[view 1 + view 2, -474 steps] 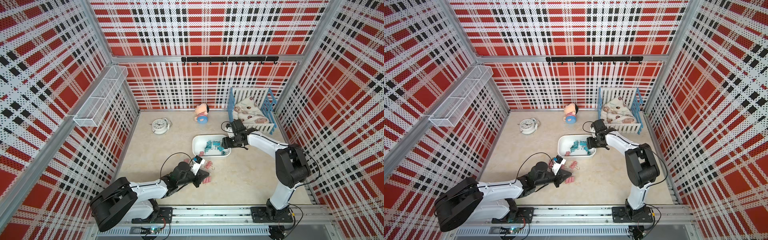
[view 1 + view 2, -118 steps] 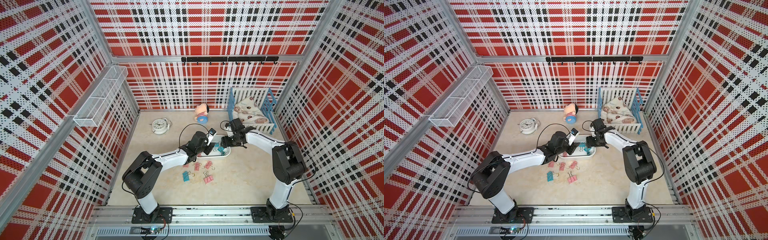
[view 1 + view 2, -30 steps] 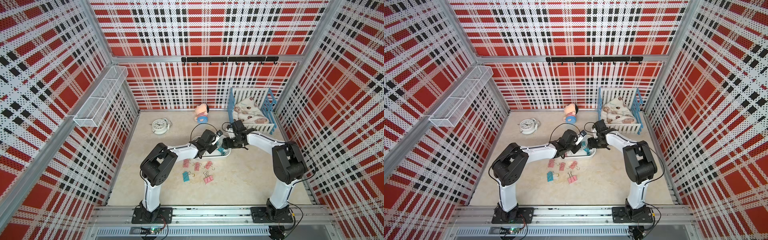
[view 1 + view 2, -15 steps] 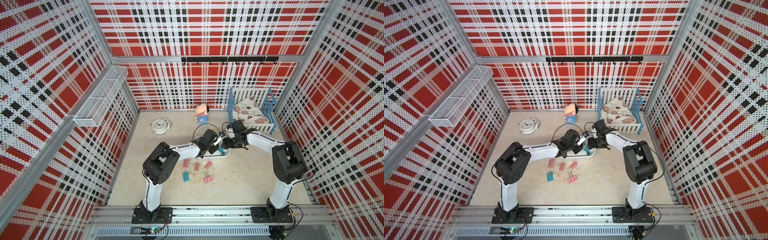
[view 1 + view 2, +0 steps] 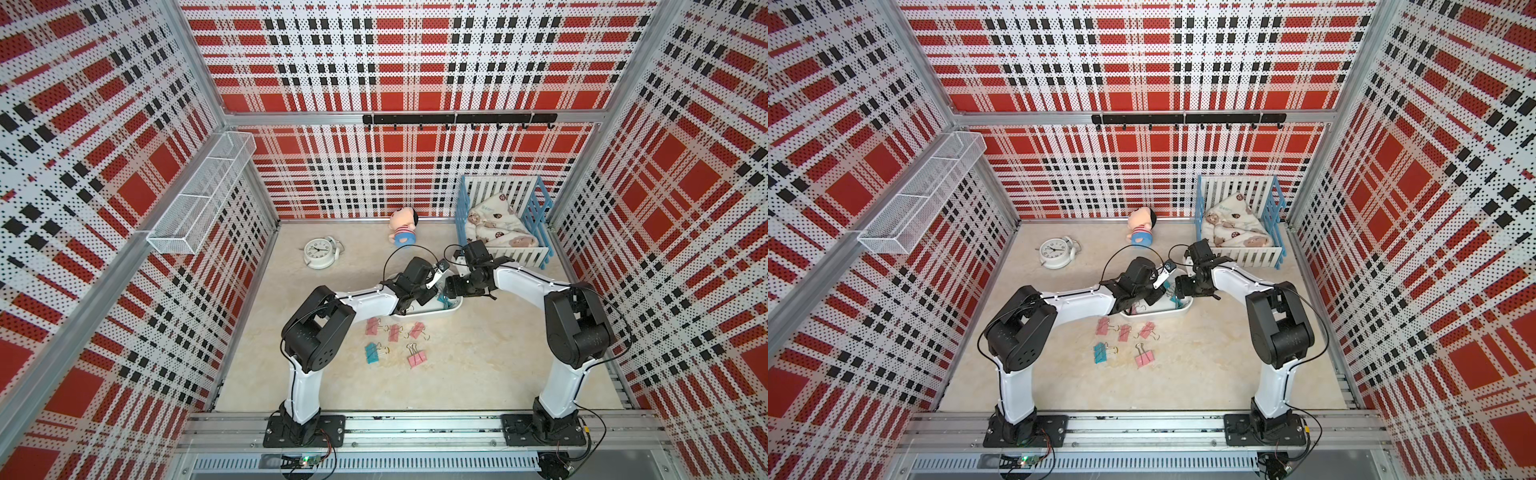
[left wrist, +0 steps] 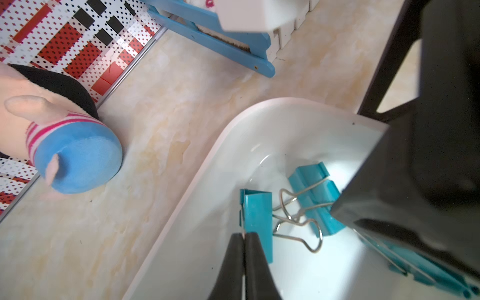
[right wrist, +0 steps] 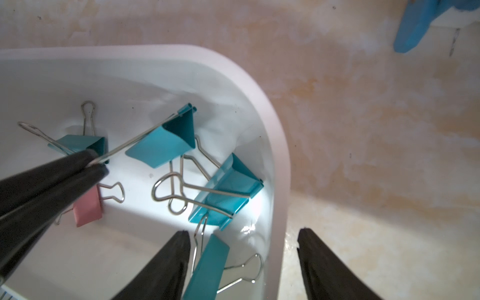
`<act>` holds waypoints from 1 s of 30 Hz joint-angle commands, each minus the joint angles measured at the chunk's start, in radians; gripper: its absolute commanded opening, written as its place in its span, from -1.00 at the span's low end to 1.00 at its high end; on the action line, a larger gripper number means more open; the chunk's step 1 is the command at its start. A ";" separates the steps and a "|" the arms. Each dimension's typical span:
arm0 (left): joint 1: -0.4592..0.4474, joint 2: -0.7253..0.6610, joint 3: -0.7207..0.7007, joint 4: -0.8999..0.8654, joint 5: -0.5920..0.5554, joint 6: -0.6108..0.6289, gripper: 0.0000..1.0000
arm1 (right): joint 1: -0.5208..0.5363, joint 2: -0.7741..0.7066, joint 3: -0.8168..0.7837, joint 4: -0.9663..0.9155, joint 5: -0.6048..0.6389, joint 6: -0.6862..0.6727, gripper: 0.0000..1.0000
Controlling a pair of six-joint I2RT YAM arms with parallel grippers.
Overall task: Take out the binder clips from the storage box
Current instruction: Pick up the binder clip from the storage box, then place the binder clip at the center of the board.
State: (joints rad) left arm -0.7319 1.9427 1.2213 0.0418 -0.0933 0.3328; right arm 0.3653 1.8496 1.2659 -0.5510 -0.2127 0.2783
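Slippage looks likely: left claw (image 7: 95, 163) pinches a teal clip (image 7: 161, 150) by thin wire alone; right claw (image 7: 244, 232), wide, straddles the three-o'clock wall of the box (image 7: 272, 135).

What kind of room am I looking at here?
Probably a robot test booth dressed as a nursery: plaid perforated walls, two arms bolted to a rail, a toy crib and doll.

Bright, even light; shadows soft. White glare patches inside storage box (image 7: 259, 207) in wrist views. Walls (image 5: 104, 124) bow at top-view edges.
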 commanded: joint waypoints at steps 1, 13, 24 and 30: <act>0.000 -0.066 -0.030 0.001 -0.023 -0.020 -0.96 | -0.005 -0.016 0.000 0.005 -0.011 -0.001 0.45; -0.008 -0.324 -0.184 0.030 -0.092 -0.055 -0.97 | -0.005 -0.013 -0.001 0.010 -0.016 -0.004 0.46; -0.135 -0.655 -0.428 -0.050 -0.291 -0.189 -0.98 | -0.003 -0.016 -0.007 0.016 -0.024 -0.005 0.46; -0.238 -0.799 -0.533 -0.145 -0.401 -0.346 -0.99 | -0.004 -0.022 -0.010 0.017 -0.027 -0.007 0.46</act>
State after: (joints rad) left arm -0.9333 1.1973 0.7235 -0.0471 -0.4099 0.0959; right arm 0.3653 1.8496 1.2659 -0.5472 -0.2317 0.2775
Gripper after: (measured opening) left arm 0.086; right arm 0.728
